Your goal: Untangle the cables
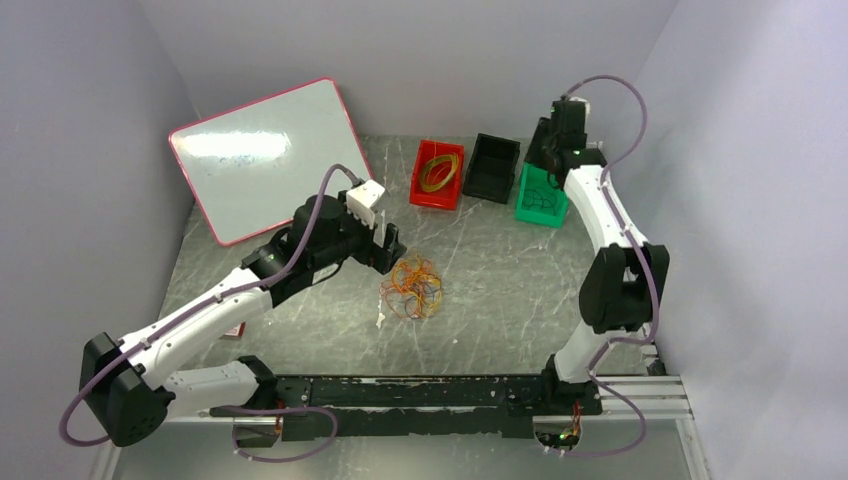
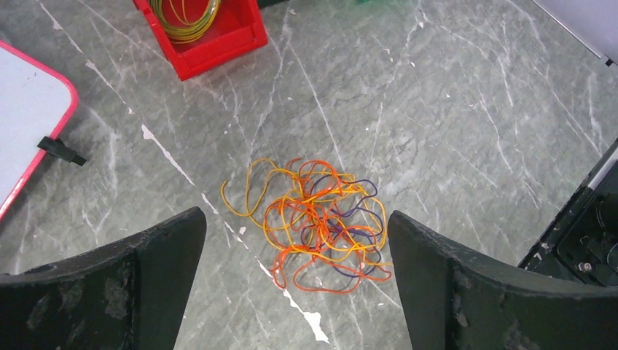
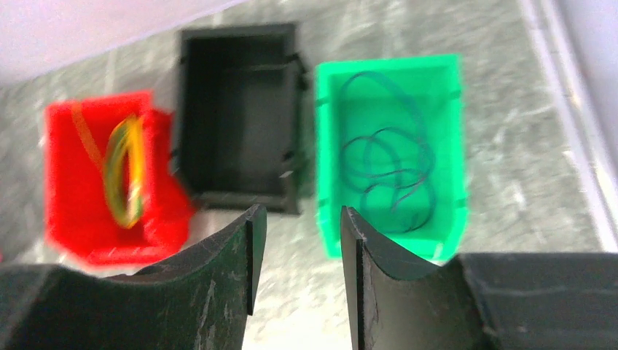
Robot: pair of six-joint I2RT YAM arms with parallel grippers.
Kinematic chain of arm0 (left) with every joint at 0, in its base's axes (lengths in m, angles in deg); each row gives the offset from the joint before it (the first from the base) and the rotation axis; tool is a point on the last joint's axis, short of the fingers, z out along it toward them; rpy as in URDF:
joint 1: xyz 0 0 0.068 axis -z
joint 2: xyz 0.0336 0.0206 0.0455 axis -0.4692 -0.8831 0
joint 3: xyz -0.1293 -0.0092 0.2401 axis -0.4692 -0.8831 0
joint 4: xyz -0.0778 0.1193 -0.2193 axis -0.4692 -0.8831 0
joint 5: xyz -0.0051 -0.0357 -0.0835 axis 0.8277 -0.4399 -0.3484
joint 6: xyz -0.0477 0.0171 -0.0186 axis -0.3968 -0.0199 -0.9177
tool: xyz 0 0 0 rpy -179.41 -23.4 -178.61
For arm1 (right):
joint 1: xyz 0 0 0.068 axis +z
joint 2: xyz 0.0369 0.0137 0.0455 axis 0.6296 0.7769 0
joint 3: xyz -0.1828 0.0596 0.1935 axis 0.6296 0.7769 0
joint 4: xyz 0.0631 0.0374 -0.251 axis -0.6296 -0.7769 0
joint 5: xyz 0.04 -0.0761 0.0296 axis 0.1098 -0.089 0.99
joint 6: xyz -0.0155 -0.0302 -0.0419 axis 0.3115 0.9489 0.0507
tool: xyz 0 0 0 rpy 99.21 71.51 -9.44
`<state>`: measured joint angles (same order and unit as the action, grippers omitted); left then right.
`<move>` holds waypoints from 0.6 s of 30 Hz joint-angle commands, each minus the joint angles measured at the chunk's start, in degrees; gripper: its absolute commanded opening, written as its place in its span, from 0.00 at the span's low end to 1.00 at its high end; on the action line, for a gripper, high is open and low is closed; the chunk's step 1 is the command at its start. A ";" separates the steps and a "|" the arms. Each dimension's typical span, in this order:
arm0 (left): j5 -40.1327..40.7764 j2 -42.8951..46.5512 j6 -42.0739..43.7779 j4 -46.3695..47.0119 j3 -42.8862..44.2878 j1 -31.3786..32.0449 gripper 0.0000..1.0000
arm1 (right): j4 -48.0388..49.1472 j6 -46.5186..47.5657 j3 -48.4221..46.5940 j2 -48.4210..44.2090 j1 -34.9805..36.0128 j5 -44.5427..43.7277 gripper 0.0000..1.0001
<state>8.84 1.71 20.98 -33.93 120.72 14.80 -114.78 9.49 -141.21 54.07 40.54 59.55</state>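
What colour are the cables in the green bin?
Dark blue to purple. The sorted cables in the green bin show best in the right wrist view.

The grey marbled table [image 1: 520,290] carries tangled cables [image 1: 412,287], a red bin [image 1: 433,202], a black bin [image 1: 486,191], a green bin [image 1: 540,215] and a whiteboard [image 1: 260,160].

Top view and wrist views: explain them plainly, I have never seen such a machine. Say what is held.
Two robot arms stand at a table's near edge. The top view looks down on them; each wrist view looks out between that arm's own tool fingers. The left tool hangs open over the cables, a yellow, orange and dark tangle on the table. The right tool, open, faces a red bin with yellow loops, an empty black bin and a green bin with dark loops. Nothing is held.
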 commanded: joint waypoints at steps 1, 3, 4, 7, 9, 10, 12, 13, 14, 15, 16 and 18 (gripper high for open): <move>2.06 -1.46 -2.88 1.67 0.41 -0.28 0.98 | 1.43 -0.94 6.39 -6.06 7.15 3.43 0.46; 2.88 -1.88 -3.62 2.07 -0.12 -0.31 0.95 | 1.30 -2.09 9.96 -8.88 10.90 4.30 0.45; 3.32 -2.19 -4.02 2.20 -0.49 -0.31 0.94 | 1.39 -2.83 12.10 -10.29 12.76 5.14 0.45; 3.71 -2.62 -5.55 2.84 -1.50 -0.33 0.92 | 0.98 -5.03 17.66 -14.25 18.26 6.53 0.43; 3.49 -2.57 -6.88 3.58 -2.32 -0.33 0.91 | 0.07 -6.83 20.51 -17.28 21.37 5.32 0.43; 3.38 -2.50 -7.63 4.14 -2.93 -0.27 0.90 | -0.06 -7.63 21.99 -18.78 22.31 4.99 0.42; 3.56 -2.39 -9.32 5.37 -3.89 -0.33 0.90 | -0.28 -9.84 24.53 -22.02 23.18 2.80 0.42; 3.69 -2.44 -10.15 6.00 -4.35 -0.30 0.90 | -0.13 -10.84 25.71 -23.85 23.26 1.43 0.42; 3.78 -2.50 -10.98 6.91 -4.71 -0.31 0.90 | 0.15 -11.80 27.08 -25.73 23.26 -0.09 0.42; 3.87 -2.60 -11.87 7.57 -5.17 -0.28 0.90 | 0.52 -12.84 28.35 -27.66 23.27 -1.52 0.43; 3.91 -2.84 -12.72 8.12 -5.47 -0.32 0.89 | 1.10 -13.94 29.61 -29.45 23.27 -2.24 0.43; 3.77 -3.70 -14.03 9.32 -6.16 -0.34 0.87 | 2.24 -15.66 31.83 -32.26 23.27 -1.73 0.43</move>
<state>11.71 -0.95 11.25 -29.67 115.80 14.80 -114.82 -0.78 -112.53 27.89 63.97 61.37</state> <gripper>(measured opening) 0.890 0.430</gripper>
